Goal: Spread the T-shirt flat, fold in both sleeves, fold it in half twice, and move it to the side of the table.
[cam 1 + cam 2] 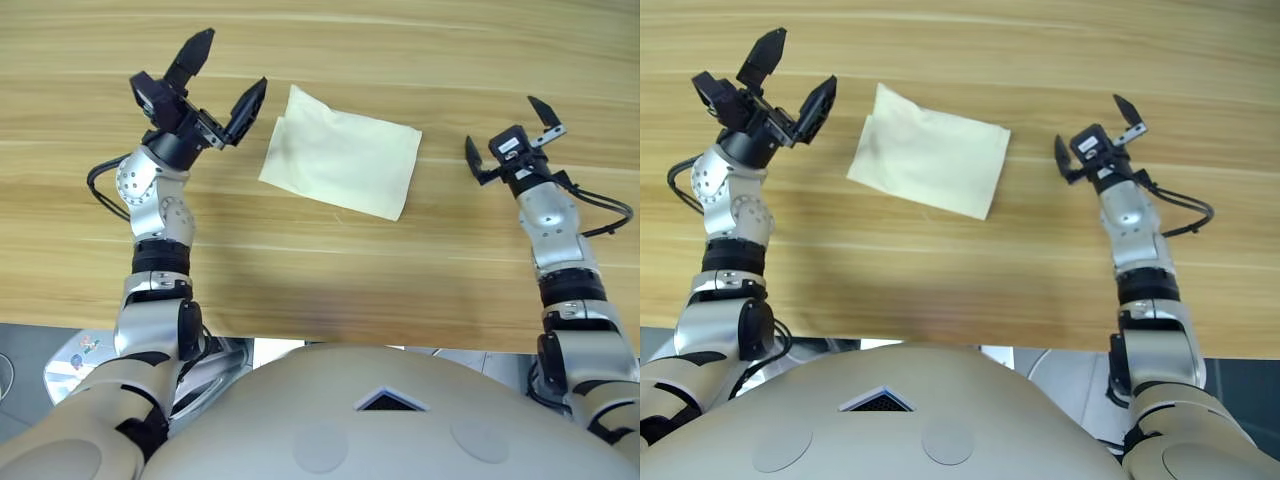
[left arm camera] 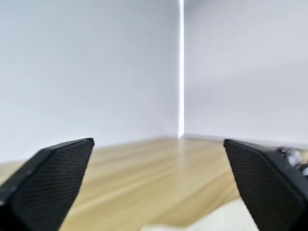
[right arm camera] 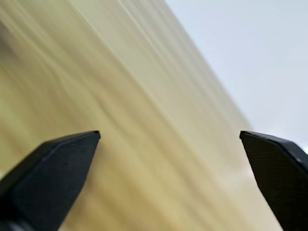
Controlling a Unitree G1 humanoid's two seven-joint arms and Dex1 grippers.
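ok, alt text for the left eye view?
A folded pale-yellow T-shirt lies on a wooden table. The left gripper and right gripper flank it, jaws open, holding nothing.

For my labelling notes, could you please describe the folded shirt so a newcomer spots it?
Start at the light wooden table. Between the black left gripper and right gripper lies the pale yellow T-shirt, folded into a skewed rectangle. It is the only cloth there, touching neither gripper.
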